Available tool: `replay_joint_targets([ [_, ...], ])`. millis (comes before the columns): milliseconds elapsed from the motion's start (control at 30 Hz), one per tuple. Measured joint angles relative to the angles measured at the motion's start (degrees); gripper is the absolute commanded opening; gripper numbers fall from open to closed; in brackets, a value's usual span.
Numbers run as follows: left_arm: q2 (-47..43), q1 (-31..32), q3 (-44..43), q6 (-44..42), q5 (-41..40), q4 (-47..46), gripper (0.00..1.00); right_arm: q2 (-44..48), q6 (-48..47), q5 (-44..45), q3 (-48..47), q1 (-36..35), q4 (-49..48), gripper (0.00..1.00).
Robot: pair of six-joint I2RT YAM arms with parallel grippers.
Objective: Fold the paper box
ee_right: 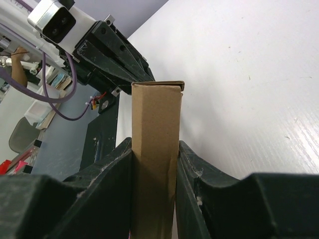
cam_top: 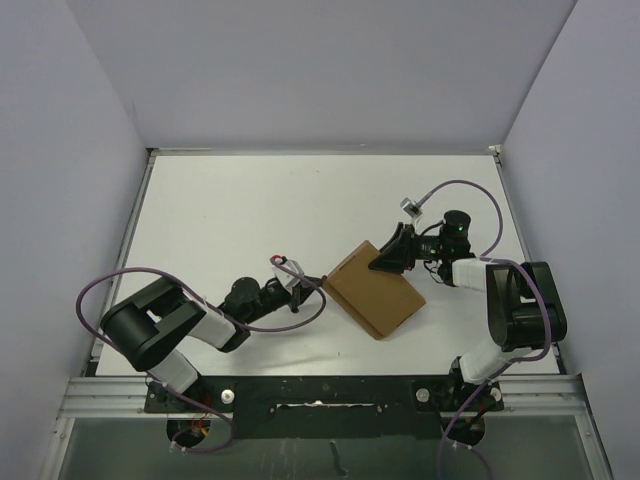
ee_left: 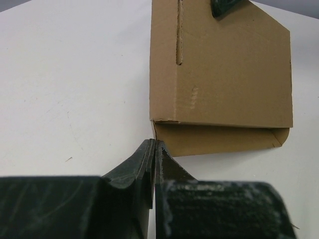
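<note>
From above, the left fingers (cam_top: 300,287) are closed on the edge of a flap at the near-left corner of the paper box (cam_top: 375,292). The box is held up off the white bench (cam_top: 250,210) by the right fingers, just ahead of those tips. The right fingers (cam_top: 386,262) sit on the box's far edge, across the box from the left fingers. In the left wrist view, the left fingers (ee_left: 143,162) pinch the corner of the box's lower flap between their tips. The paper box (ee_left: 219,74) lies straight ahead of them and a little to the right. Its nearest corner is right at the tips. The box's brown top face has a narrow slot cut in it, and a lower flap juts out from under the edge nearest the fingers. At the far side of the box, the dark tip of one right finger (ee_left: 227,6) rests on its top face. Bare bench (ee_left: 65,89) stretches to the left of the fingers. In the right wrist view, the right fingers (ee_right: 192,172) clamp the paper box (ee_right: 155,149) between them. One pad presses on each broad face, so the thin side of the box shows edge-on and runs straight ahead from the grip. Beyond the box's far end is the left arm (ee_right: 112,57) with its wrist camera, and white bench (ee_right: 249,74) lies to the right of the fingers.
</note>
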State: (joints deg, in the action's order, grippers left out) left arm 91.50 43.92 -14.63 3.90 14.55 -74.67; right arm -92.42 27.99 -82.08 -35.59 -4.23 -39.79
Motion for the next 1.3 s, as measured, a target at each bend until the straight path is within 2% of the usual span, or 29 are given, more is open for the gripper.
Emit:
replay_joint_targets([
  [333,-0.3,1.5,-0.4,-3.0,-2.3,1.9,0.00,-0.5,2.6,2.0,0.4,0.7,0.5,0.01],
  [800,-0.4,3.3,-1.5,-6.2,-3.8,6.8,0.00,-7.8,11.7,1.9,1.8,2.9,-3.1,0.00],
  [1300,-0.4,4.0,-1.6,-8.3,-4.1,7.4,0.00,-10.7,16.1,1.7,1.9,3.5,-5.6,0.00],
])
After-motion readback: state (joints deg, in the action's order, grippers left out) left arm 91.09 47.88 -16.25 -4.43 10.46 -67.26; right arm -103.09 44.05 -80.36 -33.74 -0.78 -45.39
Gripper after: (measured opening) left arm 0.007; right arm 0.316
